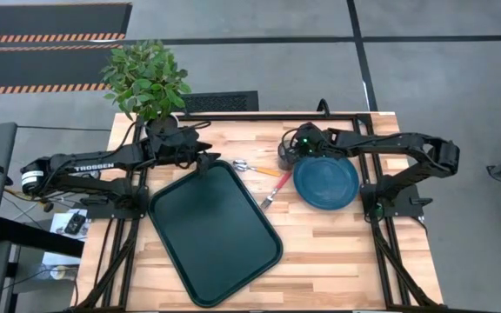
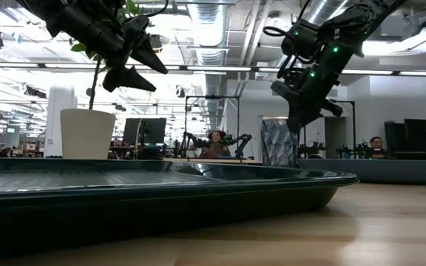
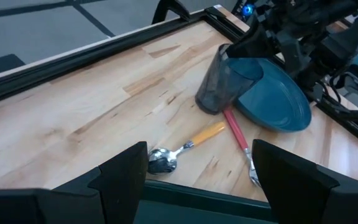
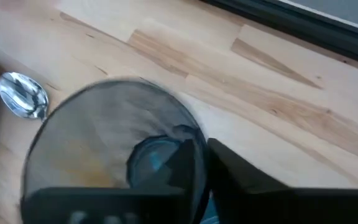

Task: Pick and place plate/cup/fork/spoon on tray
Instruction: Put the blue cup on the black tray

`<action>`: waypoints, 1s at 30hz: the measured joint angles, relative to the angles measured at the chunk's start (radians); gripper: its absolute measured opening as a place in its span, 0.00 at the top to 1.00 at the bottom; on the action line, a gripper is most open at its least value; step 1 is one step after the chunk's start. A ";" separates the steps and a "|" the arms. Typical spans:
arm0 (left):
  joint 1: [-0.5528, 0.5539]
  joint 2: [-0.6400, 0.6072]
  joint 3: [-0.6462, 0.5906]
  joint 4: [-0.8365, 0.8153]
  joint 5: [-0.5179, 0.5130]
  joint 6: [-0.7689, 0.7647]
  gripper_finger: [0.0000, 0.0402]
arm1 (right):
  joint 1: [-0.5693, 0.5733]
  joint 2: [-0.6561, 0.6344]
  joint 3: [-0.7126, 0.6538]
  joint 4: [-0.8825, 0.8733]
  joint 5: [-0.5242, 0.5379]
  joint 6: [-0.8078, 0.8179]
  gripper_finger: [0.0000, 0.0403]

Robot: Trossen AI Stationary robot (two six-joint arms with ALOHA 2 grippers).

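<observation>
The dark green tray (image 1: pixel 216 230) lies flat at the table's middle left. The blue-teal plate (image 1: pixel 326 183) lies flat to its right. The smoky-grey cup (image 3: pixel 225 84) stands tilted by the plate's far left rim, and my right gripper (image 1: pixel 296 149) is shut on it. The orange-handled spoon (image 3: pixel 185 146) and the red-pink-handled fork (image 3: pixel 238 140) lie flat on the wood between tray and plate. My left gripper (image 3: pixel 197 180) is open and empty above the tray's far edge, short of the spoon. My right gripper holds the cup by its rim wall (image 4: pixel 194 146), one finger (image 4: pixel 179 168) inside the cup and one outside. The fingers come from above, slanting down from the table's right. The cup is tilted; I cannot tell whether its base (image 3: pixel 207 102) touches the table.
A white pot with a green plant (image 1: pixel 146 78) stands at the table's far left corner. Black frame rails (image 1: pixel 259 115) run along the far edge. Bare wood lies near the front right of the tray.
</observation>
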 joint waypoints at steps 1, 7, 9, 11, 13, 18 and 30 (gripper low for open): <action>0.000 0.000 0.000 0.000 0.000 0.003 0.31 | -0.001 0.000 0.000 0.002 0.001 -0.002 0.94; 0.000 0.000 0.000 0.000 0.000 0.005 0.31 | -0.001 -0.005 0.010 0.010 0.000 -0.010 0.93; 0.000 0.000 0.000 0.001 0.003 0.008 0.31 | 0.005 -0.009 0.040 0.011 0.000 -0.033 0.94; 0.000 0.000 0.000 0.001 0.013 0.016 0.31 | 0.019 -0.009 0.081 0.008 0.000 -0.065 0.97; 0.000 0.000 0.000 0.001 0.016 0.019 0.31 | 0.036 -0.009 0.130 -0.003 -0.004 -0.092 0.98; 0.000 -0.014 0.001 0.013 0.080 0.030 0.31 | 0.092 0.019 0.265 0.000 -0.028 -0.132 0.95; 0.000 -0.125 0.136 -0.187 0.154 0.076 0.31 | 0.173 0.368 0.687 -0.049 -0.197 -0.217 0.95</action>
